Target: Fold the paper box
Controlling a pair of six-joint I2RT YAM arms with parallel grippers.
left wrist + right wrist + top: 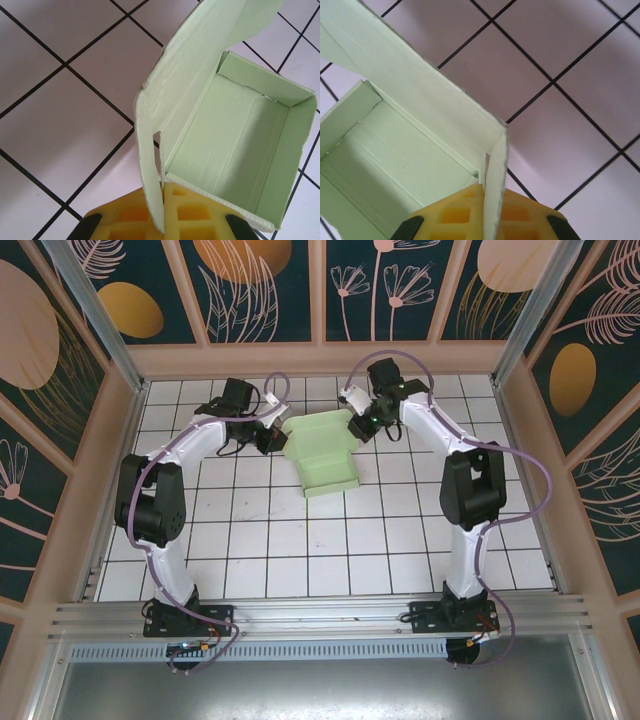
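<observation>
The pale mint-green paper box (323,458) lies partly folded on the white tiled floor at the back middle, its tray open upward. My left gripper (274,437) is at its left side and my right gripper (359,425) at its right side. In the left wrist view the yellow pads (200,212) of the left gripper (167,195) are shut on an upright side flap (150,165), with the box's inside (235,145) beyond. In the right wrist view the right gripper (489,195) pinches the opposite upright flap (496,170) between its yellow pads (452,215).
Wooden-framed walls (320,358) with dark floral panels close the floor in at the back and both sides. A metal rail (320,615) carries the arm bases at the near edge. Open tiled floor (320,550) lies between the box and the bases.
</observation>
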